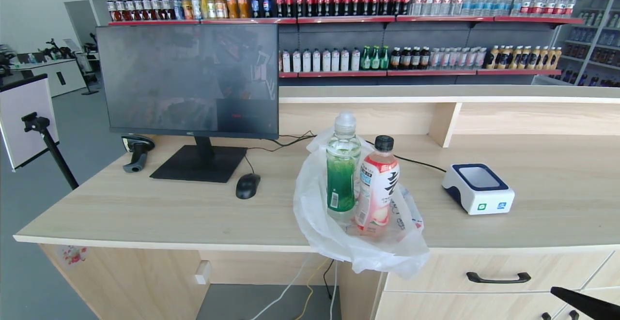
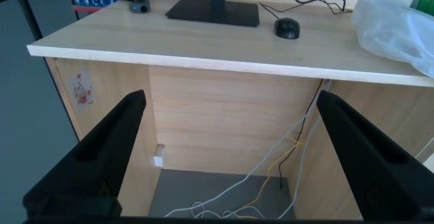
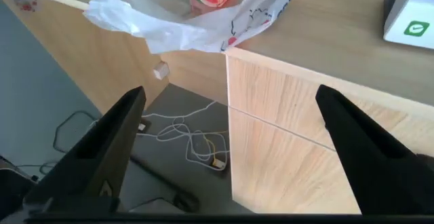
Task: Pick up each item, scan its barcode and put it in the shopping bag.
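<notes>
While the left gripper point(image 2: 230, 95) and the right gripper point(image 3: 230, 89) are both hanging wide open and holding nothing, low down in front of the counter point(image 1: 145, 213), the green bottle point(image 1: 341, 175) and the pink bottle point(image 1: 377, 189) are standing side by side in the bag point(image 1: 319, 223) at the counter's front edge. With both bottles sitting in the bag, the job is looking done to me. The scanner point(image 1: 477, 188) is sitting near the bag's right, the mouse point(image 1: 247, 185) and monitor point(image 1: 189, 78) are sitting to its left, and only the counter's edge is standing between the grippers and the bag.
</notes>
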